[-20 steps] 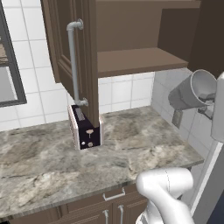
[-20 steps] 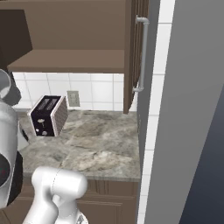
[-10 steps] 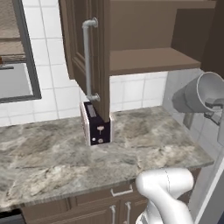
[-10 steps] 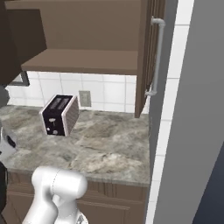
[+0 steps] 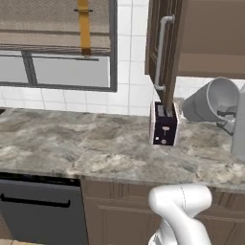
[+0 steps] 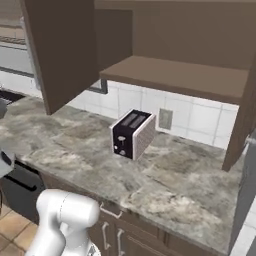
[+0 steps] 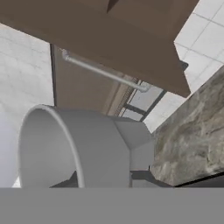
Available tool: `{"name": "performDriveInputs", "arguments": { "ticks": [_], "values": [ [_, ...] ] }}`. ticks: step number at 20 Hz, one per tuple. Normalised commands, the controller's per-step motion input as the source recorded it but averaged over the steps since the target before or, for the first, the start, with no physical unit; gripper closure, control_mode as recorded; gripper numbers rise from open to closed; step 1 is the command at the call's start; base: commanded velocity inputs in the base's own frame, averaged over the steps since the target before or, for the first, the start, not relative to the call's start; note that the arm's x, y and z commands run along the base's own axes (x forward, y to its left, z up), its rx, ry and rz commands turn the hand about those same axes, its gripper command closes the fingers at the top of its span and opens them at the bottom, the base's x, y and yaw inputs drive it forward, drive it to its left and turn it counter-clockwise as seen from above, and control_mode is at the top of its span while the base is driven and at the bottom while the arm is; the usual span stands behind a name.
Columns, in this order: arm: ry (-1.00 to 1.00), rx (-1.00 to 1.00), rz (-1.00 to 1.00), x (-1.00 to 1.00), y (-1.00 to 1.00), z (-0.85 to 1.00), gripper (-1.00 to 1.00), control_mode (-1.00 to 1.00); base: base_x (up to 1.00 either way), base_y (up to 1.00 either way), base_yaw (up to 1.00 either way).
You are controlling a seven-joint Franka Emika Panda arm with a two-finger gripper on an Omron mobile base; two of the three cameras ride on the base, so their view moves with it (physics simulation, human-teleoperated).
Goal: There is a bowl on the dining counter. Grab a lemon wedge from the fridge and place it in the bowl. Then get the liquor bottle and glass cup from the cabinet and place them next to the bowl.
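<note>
The glass cup (image 5: 212, 101), a grey translucent tumbler, lies tilted on its side in my gripper (image 5: 226, 119) at the right edge of the left base view, above the marble counter. The gripper is shut on the cup's rim. In the hand view the glass cup (image 7: 78, 146) looms large, and a dark fingertip (image 7: 146, 177) shows beside it. The cabinet (image 6: 175, 75) stands open, its dark brown door (image 5: 165, 48) swung out and its inner shelf bare. The bowl, lemon wedge, liquor bottle and dining counter are out of view.
A black toaster (image 5: 164, 124) (image 6: 131, 133) stands on the veined marble counter (image 5: 72, 143) under the cabinet. A window (image 5: 57, 43) fills the wall to the left. A dark dishwasher front (image 5: 38, 206) sits below the counter. A grey panel (image 6: 247, 190) borders the right edge.
The whole picture has slid sideways, so the base has turned to the left; the window and dishwasher have come into view. The cup stays in the gripper.
</note>
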Motion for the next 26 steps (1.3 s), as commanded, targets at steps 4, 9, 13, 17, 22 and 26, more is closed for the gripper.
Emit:
{"name": "performDriveInputs", "arguments": {
  "ticks": [4, 9, 13, 17, 22, 26],
  "values": [
    [0.00, 0.00, 0.00, 0.00, 0.00, 0.00, 1.00, 1.00, 0.00, 0.50, 0.71],
    [0.00, 0.00, 0.00, 0.00, 0.00, 0.00, 1.00, 1.00, 0.04, 0.41, 0.74],
    [0.00, 0.00, 0.00, 0.00, 0.00, 0.00, 1.00, 1.00, 0.37, 0.33, 0.66],
    [0.00, 0.00, 0.00, 0.00, 0.00, 0.00, 1.00, 1.00, 0.84, 0.30, 0.48],
    [0.00, 0.00, 0.00, 0.00, 0.00, 0.00, 1.00, 1.00, 1.00, 0.19, 0.37],
    [0.00, 0.00, 0.00, 0.00, 0.00, 0.00, 1.00, 1.00, 1.00, 0.23, 0.25]
  ]
}}
